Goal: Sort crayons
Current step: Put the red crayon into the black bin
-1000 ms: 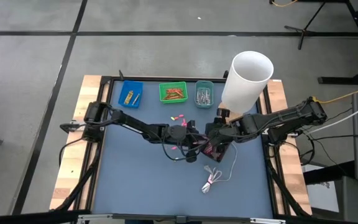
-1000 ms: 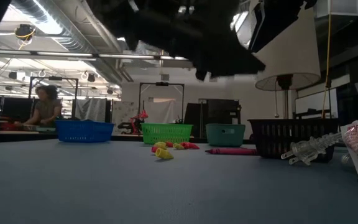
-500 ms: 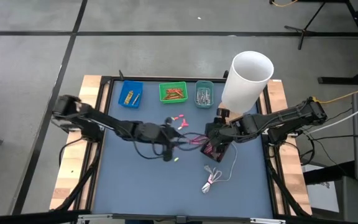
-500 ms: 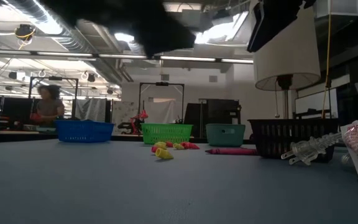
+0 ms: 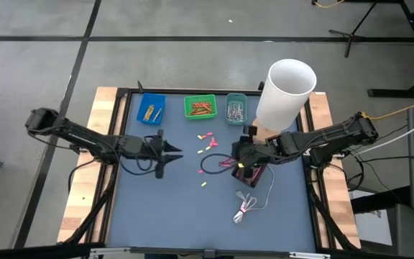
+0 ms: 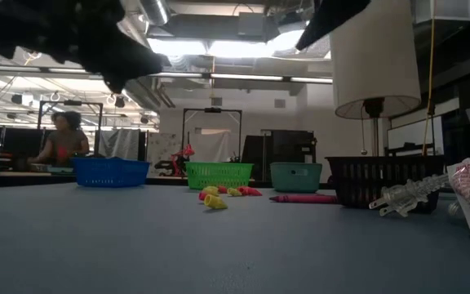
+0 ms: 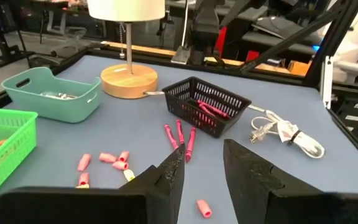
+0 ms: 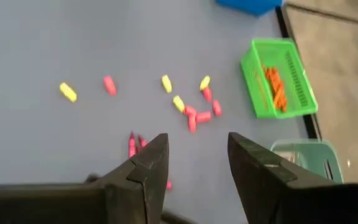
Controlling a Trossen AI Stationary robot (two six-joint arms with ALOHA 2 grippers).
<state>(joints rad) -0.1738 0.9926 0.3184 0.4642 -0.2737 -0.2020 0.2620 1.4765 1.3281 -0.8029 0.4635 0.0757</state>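
Observation:
Short pink and yellow crayon pieces [image 5: 207, 138] lie loose on the blue table mat, with three long pink crayons [image 7: 180, 138] beside a black basket [image 7: 207, 106] that holds more pink crayons. My left gripper [image 5: 169, 152] is open and empty above the mat's left half, well left of the crayons; its fingers [image 7: 166, 177] point toward them. My right gripper [image 5: 241, 155] is open and empty above the basket's [image 5: 251, 171] left end; its wrist view looks down on the loose crayons [image 8: 191, 112].
A blue tray [image 5: 150, 108], a green tray [image 5: 200, 107] with orange crayons and a teal tray [image 5: 236, 108] stand along the far edge. A lamp with a white shade [image 5: 286, 90] stands at the far right. A coiled white cable [image 5: 246, 208] lies near the front.
My left gripper has drawn back from beside the right gripper at the table's middle toward the table's left edge. The crayons that it covered now show on the mat.

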